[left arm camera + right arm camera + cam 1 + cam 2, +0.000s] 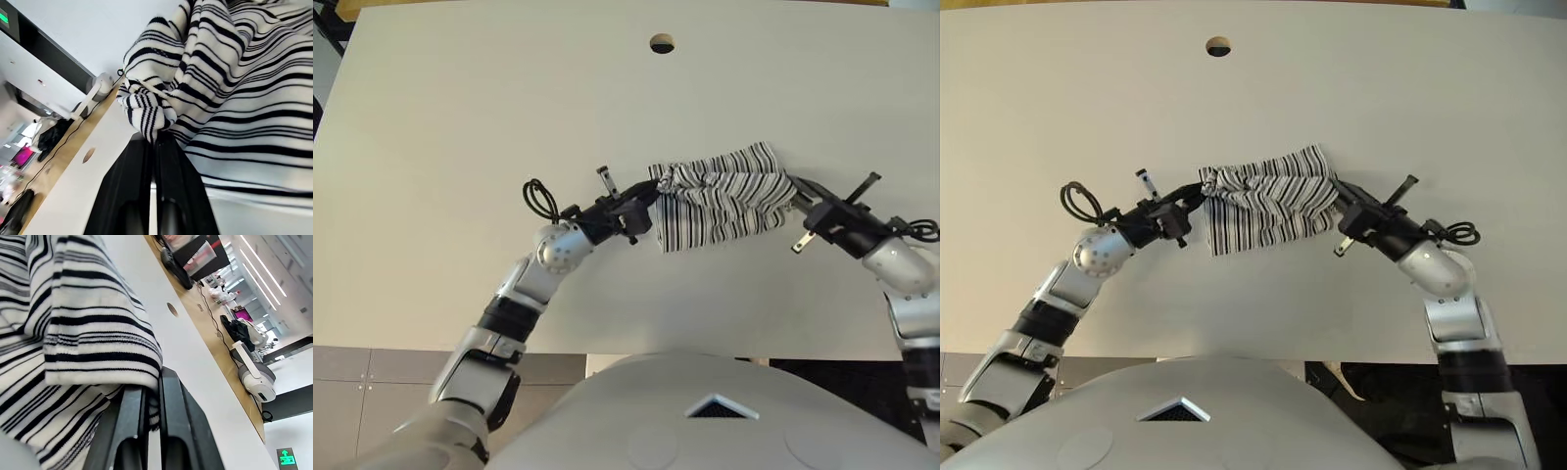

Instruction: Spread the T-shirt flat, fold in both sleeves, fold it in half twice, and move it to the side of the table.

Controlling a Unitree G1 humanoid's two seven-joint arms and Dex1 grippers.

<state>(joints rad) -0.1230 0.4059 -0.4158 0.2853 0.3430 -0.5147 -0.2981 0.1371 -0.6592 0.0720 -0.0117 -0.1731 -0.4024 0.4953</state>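
A black-and-white striped T-shirt (pixel 722 196) is bunched into a small bundle on the near middle of the table. It lies on the table, with a fold held between both grippers. My left gripper (pixel 651 191) is shut on the cloth at the bundle's left end, where the fabric is gathered. In the left wrist view a wad of the T-shirt (pixel 146 110) sits pinched between the dark fingers (pixel 128 181). My right gripper (pixel 793 191) is shut on the bundle's right end. In the right wrist view a folded edge of the T-shirt (pixel 98 347) drapes over the black fingers (pixel 132 421).
The pale table (pixel 460 117) stretches bare to the left, right and far side of the bundle. A round cable hole (pixel 662 43) lies near the far edge. Beyond the table a wooden desk (pixel 230 357) holds clutter.
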